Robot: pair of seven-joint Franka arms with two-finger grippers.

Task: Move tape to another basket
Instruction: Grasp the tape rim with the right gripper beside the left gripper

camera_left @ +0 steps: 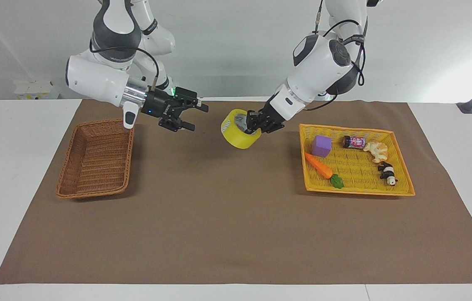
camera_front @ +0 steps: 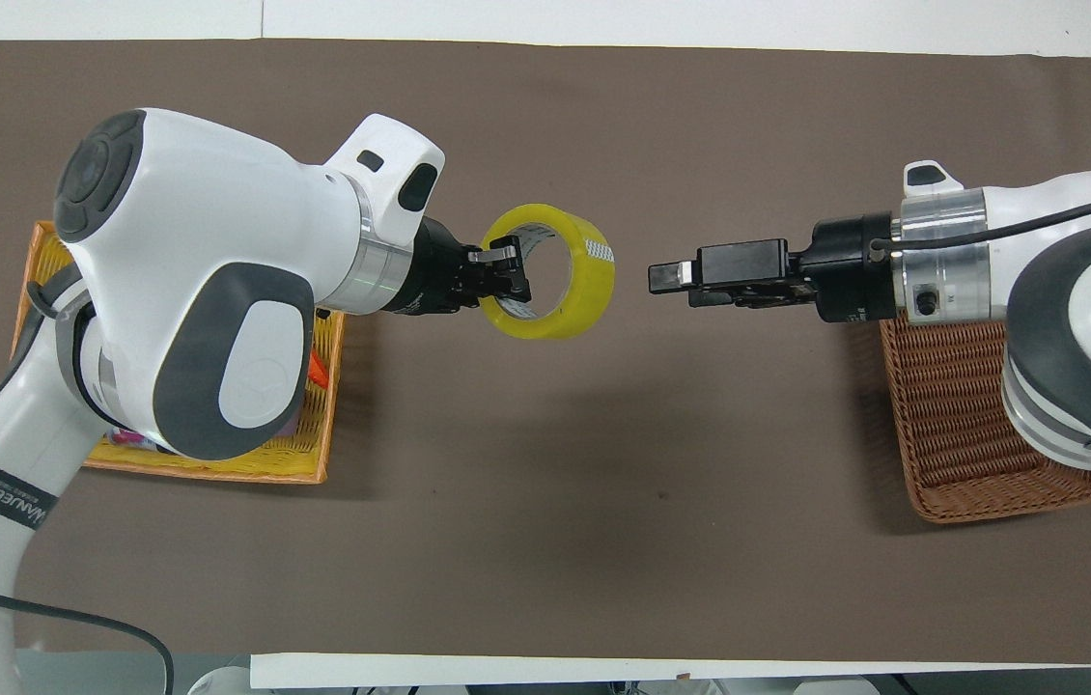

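The yellow tape roll (camera_left: 240, 137) hangs above the brown mat mid-table, tilted, and also shows in the overhead view (camera_front: 567, 290). My left gripper (camera_left: 253, 125) is shut on the tape's wall, one finger inside the core (camera_front: 505, 280). My right gripper (camera_left: 197, 118) is open and empty in the air over the mat, pointing at the tape with a short gap between them (camera_front: 669, 279). The brown wicker basket (camera_left: 94, 159) sits empty at the right arm's end of the table, partly covered by the right arm in the overhead view (camera_front: 990, 487).
A bright yellow woven basket (camera_left: 357, 191) at the left arm's end holds a purple cube (camera_left: 321, 145), a toy carrot (camera_left: 319, 165), a small can (camera_left: 354, 142), a pastry (camera_left: 376, 150) and a panda toy (camera_left: 387, 172). The left arm covers most of it from above (camera_front: 217, 471).
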